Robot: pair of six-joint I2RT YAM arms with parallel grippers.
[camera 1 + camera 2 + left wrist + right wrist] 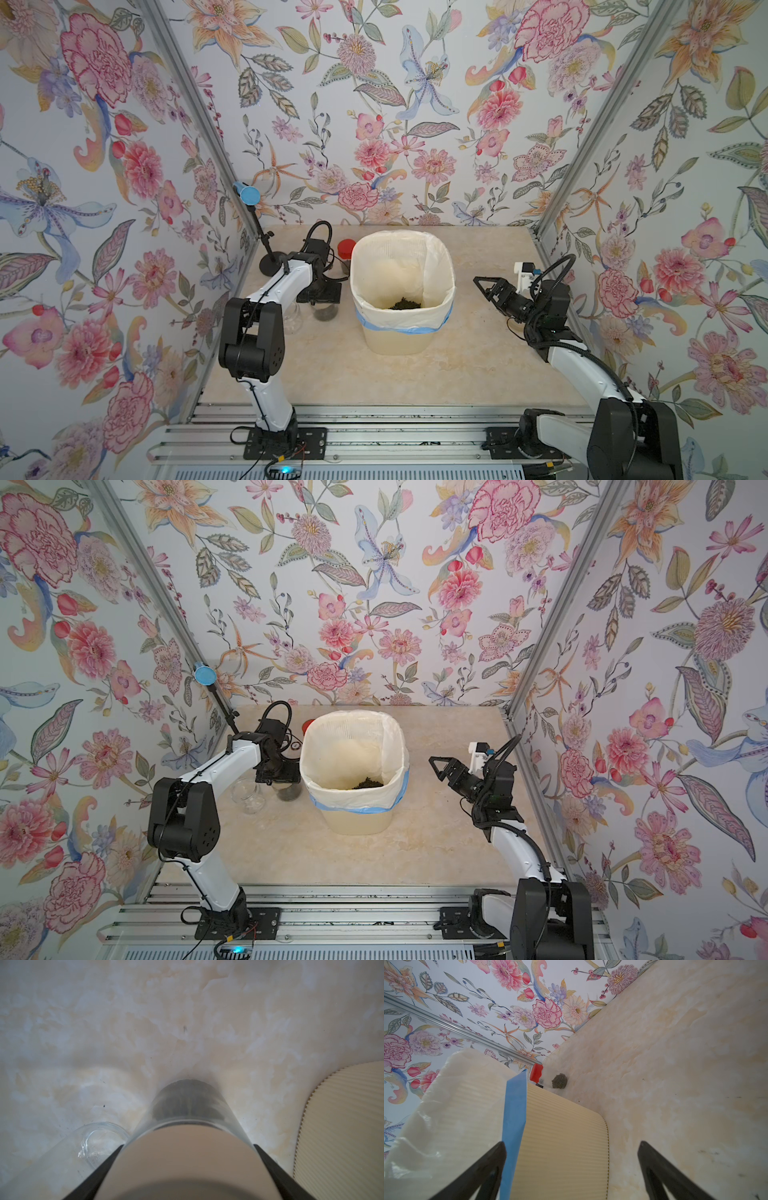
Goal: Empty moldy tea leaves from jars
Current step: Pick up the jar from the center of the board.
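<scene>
The jars stood grouped on the surface to the left of the bin: a lidded jar holding tea leaves, an open empty jar just beside it, and a red-capped jar farther back. The lidded jar was upright, its long axis vertical, directly beneath the left arm's fingers. These bracketed its beige lid from above, one at each side of the rim. Whether they had clamped it could not be determined. The right arm's fingers were spread wide and held nothing, beyond the bin and well apart from the jars. The left arm was therefore the nearer, and lid removal would probably require a lift along the vertical axis.
</scene>
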